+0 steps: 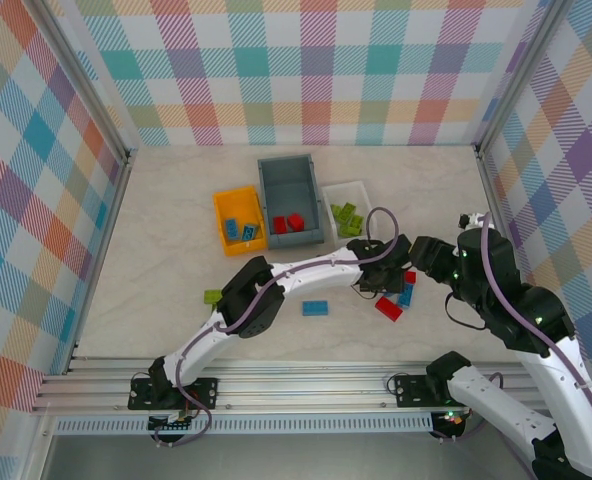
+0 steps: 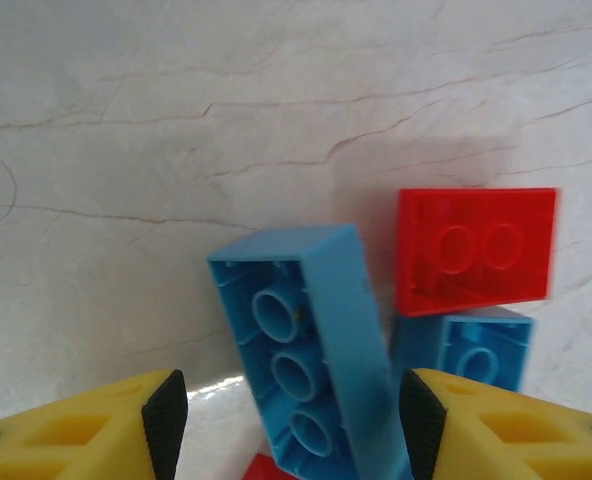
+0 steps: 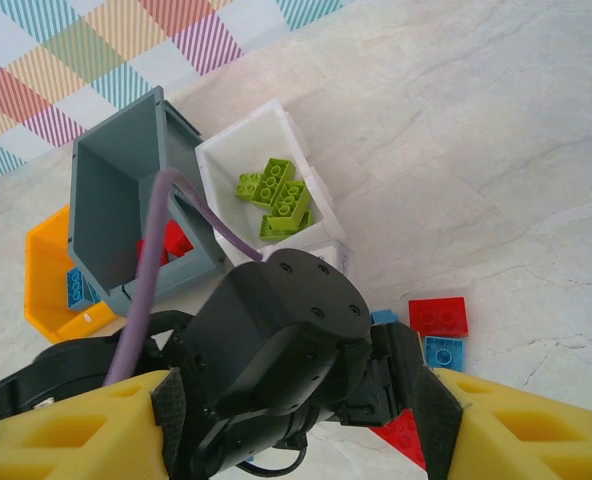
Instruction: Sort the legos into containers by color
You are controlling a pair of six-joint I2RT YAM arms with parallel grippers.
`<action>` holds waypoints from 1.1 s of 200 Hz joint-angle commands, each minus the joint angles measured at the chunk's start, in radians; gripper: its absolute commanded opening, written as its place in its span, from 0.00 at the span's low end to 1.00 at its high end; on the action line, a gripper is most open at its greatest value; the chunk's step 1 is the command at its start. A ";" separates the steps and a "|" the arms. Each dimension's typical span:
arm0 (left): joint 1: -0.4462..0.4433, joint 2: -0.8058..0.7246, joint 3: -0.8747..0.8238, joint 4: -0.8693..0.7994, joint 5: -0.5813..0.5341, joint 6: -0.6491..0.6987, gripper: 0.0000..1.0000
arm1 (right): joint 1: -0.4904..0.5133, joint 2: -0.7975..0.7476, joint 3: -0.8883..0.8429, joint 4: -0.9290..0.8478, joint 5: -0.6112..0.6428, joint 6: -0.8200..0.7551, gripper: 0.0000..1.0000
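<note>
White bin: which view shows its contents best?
Right wrist: it looks down into the white bin, so the green bricks inside read as separate pieces. The top external view shows the same bin small, its greens hard to separate. The left wrist faces a blue brick and a red brick on the table.

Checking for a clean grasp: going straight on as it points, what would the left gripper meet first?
Probably the upturned blue lego, between the open jaws of the left gripper; depth is unclear.

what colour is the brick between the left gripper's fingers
Blue; the brick shows best in the left wrist view.
</note>
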 commanded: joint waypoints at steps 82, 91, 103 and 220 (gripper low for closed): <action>-0.006 -0.110 -0.103 0.012 -0.145 0.058 0.26 | 0.003 0.008 -0.011 0.020 -0.023 0.005 0.63; -0.006 -0.161 -0.127 0.005 -0.174 0.068 0.26 | 0.003 0.011 -0.017 0.033 -0.042 -0.007 0.63; -0.005 -0.247 -0.170 -0.009 -0.219 0.079 0.26 | 0.004 0.016 -0.030 0.071 -0.090 -0.037 0.63; 0.626 -0.816 -0.729 0.087 -0.123 0.280 0.27 | 0.485 0.400 -0.073 0.620 -0.314 -0.163 0.63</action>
